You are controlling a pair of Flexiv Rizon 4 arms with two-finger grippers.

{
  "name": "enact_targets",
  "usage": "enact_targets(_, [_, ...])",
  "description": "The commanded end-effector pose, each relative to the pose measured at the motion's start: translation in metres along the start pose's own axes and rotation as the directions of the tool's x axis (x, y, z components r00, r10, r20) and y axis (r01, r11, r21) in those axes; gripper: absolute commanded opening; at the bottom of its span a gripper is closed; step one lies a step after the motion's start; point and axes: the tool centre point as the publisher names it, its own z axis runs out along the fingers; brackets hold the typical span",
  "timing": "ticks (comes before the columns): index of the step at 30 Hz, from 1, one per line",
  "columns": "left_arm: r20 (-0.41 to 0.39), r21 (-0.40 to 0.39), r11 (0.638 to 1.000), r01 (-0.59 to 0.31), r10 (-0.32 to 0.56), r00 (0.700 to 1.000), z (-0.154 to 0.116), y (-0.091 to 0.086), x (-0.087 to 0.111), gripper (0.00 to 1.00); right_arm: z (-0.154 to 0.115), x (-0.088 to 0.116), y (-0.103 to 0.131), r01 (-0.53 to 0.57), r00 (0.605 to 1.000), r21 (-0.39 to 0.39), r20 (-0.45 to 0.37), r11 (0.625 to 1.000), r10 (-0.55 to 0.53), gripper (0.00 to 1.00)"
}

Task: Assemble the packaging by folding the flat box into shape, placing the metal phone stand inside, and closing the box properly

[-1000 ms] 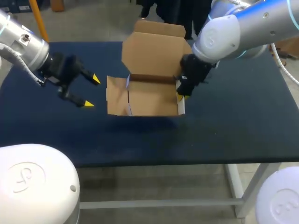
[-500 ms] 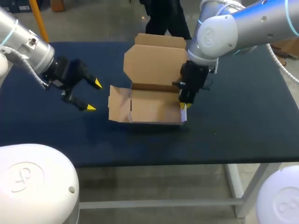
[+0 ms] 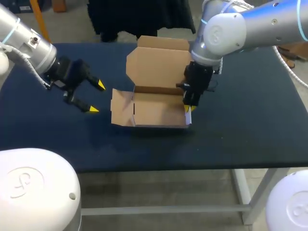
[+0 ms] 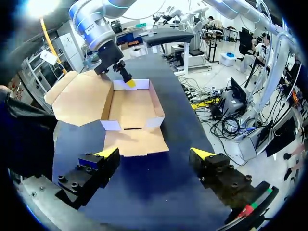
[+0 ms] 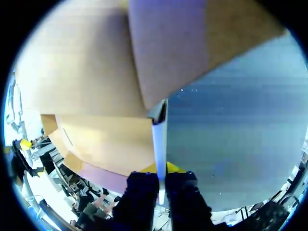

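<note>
Box (image 3: pixel 159 109): brown cardboard tray, lid (image 3: pixel 156 67) up, end flap (image 4: pixel 136 142) flat ahead of wide-open L gripper (image 3: pixel 96 97); R gripper (image 3: pixel 188 107) clamps its side wall.

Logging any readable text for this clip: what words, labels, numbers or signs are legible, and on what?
No legible text in any view.
cardboard box: plain brown walls, flaps and lid, no print showing.
table: plain dark surface, no markings.
white robot base: a raised round emblem, not readable as letters.
</note>
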Motion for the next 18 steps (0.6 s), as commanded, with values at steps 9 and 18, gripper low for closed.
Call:
enact_targets(9, [-0.003, -0.003, 1.0, 0.001, -0.001, 1.0, -0.001, 0.0, 0.0, 1.0, 0.006, 0.007, 0.004, -0.111, 0.991, 0.15, 0.096, 0.982, 0.097, 0.0])
enact_targets(18, [-0.003, -0.003, 1.0, 0.001, -0.001, 1.0, -0.001, 0.0, 0.0, 1.0, 0.006, 0.011, -0.006, -0.11, 0.989, 0.248, 0.122, 0.963, 0.081, 0.0])
